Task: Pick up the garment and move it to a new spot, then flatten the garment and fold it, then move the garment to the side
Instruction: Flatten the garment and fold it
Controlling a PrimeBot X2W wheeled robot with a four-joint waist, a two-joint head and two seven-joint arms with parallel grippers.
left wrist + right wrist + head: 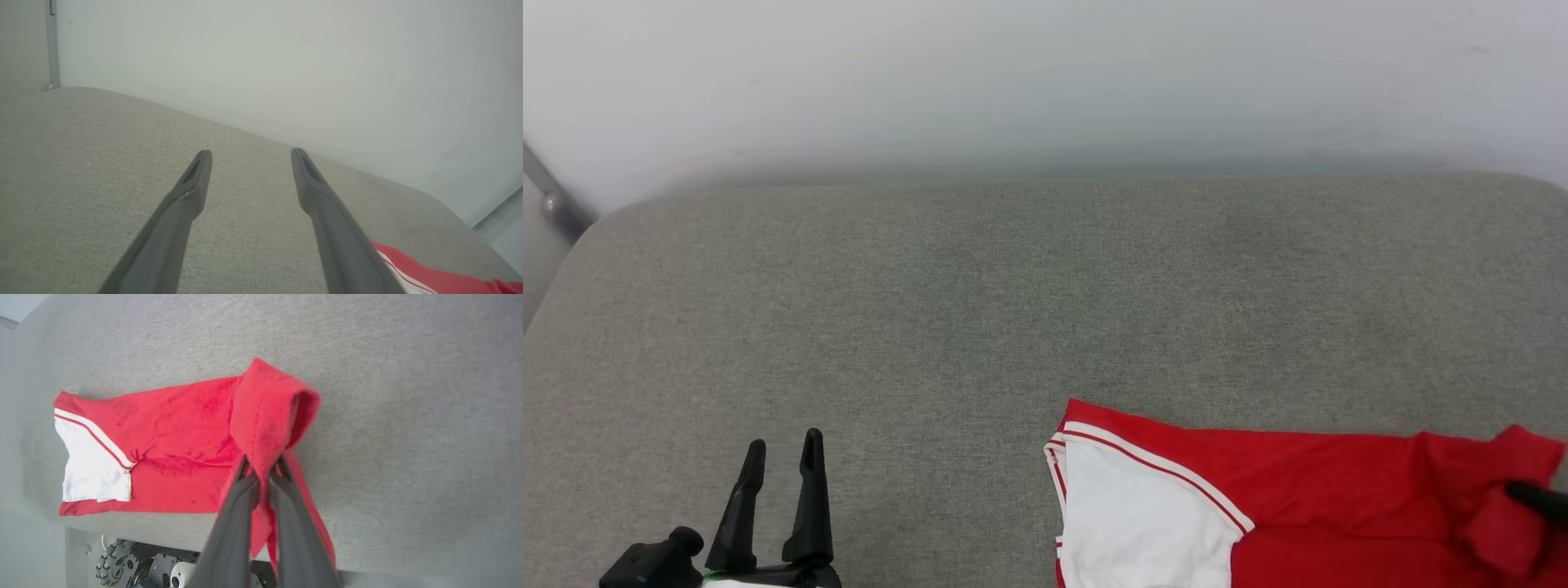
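Where right claw pinches garment by cushion's near edge, left claw spread over open cushion.

The left gripper hovers at lower left in the head view, its two dark fingers spread wide and empty, pointing forward; the right gripper, at far right, has its fingers pressed together on a fold of the garment.

Lab-like rm: cloth-topped table, bare wall
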